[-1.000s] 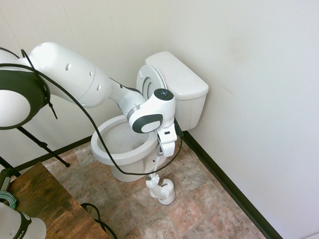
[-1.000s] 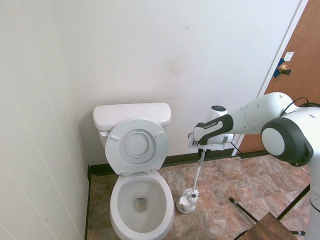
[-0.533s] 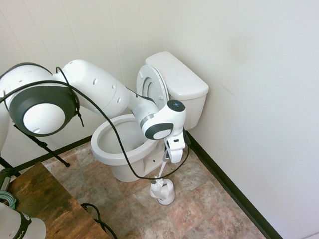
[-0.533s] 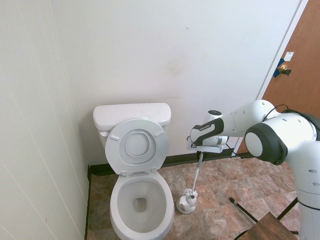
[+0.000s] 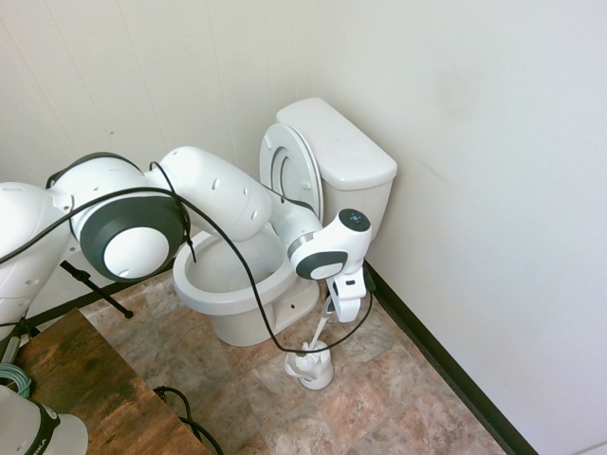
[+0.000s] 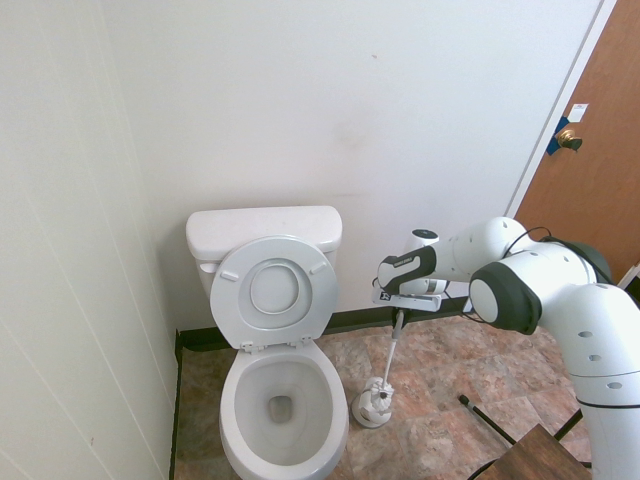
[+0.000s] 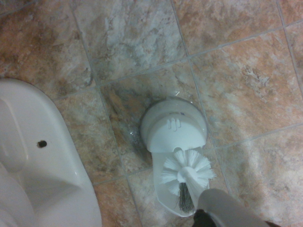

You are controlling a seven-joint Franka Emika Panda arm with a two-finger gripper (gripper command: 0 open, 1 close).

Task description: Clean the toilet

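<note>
Gripper clamped on brush handle right of centre frame, head at holder beside toilet at lower left: scrubbing apparently finished, brush being stowed.

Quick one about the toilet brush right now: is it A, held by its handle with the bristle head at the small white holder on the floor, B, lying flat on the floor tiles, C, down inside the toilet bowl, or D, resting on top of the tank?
A: the hand grips the handle of the toilet brush, whose bristle head sits at the holder on the floor beside the toilet.
</note>
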